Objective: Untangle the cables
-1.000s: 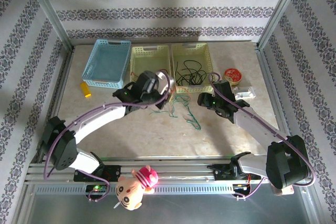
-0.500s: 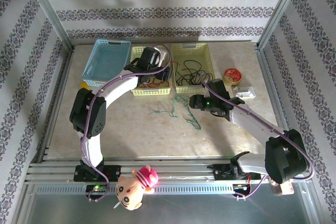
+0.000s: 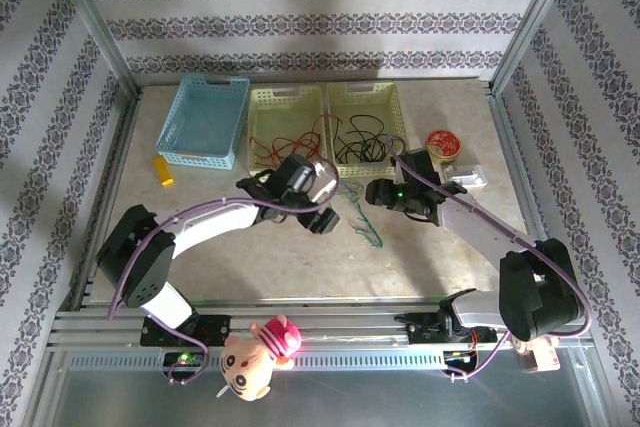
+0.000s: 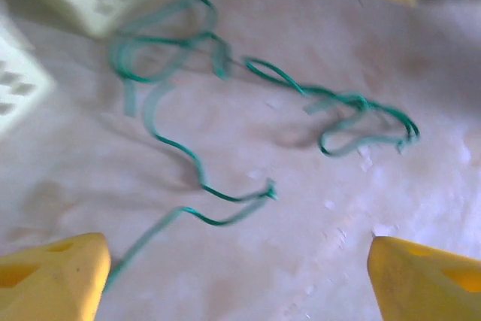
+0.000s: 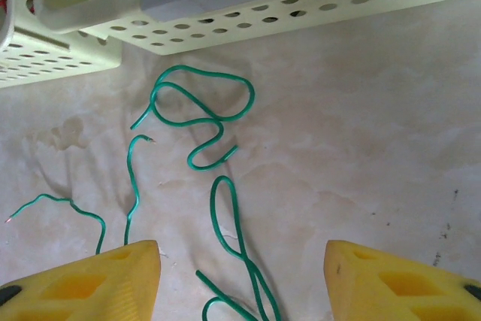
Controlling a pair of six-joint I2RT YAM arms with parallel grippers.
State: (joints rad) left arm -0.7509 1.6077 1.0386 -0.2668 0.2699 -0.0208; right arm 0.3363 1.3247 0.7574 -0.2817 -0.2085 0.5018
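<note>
At the far left of the pale stone-patterned counter (image 3: pixel 250 257) stands a light blue perforated plastic basket (image 3: pixel 205 122), with a small yellow block (image 3: pixel 162 170) near its front corner. The left arm bends out to the left from its base, then sweeps its white forearm rightward across the counter, wrist tipped down in front of the baskets. The left fingers (image 3: pixel 326 215) hang low over the counter; in the left wrist view these yellow fingers (image 4: pixel 49 280) stand wide apart, holding nothing, with a thin green cable (image 4: pixel 197 174) lying in loose curls on the counter beyond them. Behind them, a pale yellow perforated basket (image 3: pixel 287 97) holds thin red cables (image 3: pixel 283 143), and the matching basket to its right (image 3: pixel 365 95) holds thin black cables (image 3: pixel 360 143). The right arm reaches from its base up and leftward, elbow low at the right edge. The right fingers (image 3: pixel 373 193) point at the green cable; in the right wrist view they (image 5: pixel 86 280) are apart, empty, the cable lying between them. A small round red spool (image 3: pixel 441 142) sits to the right of the baskets.
</note>
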